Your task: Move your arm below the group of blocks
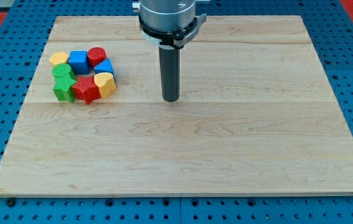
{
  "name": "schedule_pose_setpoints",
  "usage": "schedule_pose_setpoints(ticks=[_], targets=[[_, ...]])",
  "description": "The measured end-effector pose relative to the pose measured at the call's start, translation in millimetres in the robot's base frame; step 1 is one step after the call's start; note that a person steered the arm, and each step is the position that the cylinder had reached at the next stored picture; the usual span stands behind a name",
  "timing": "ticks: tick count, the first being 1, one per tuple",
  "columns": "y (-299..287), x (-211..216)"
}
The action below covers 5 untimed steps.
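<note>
— Where's the group of blocks?
— Off to the view's left of my tip (171, 99), slightly higher, well apart: yellow block (58, 59), blue cube (78, 60), red cylinder (97, 56), blue block (105, 67), green block (62, 72), green star (63, 90), red star (87, 89), yellow block by the red star (104, 83).
— And the pincer?
— There's none; only a rod standing on the wooden worktop (226, 149).

wooden board (182, 155), coloured blocks (81, 74) clustered top-left
</note>
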<state>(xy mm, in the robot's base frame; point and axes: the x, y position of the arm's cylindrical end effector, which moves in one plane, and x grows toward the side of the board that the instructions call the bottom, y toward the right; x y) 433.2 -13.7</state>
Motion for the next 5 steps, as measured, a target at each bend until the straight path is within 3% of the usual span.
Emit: schedule_pose_setpoints(ticks=[4, 5], targets=[[-18, 34], [-81, 72]])
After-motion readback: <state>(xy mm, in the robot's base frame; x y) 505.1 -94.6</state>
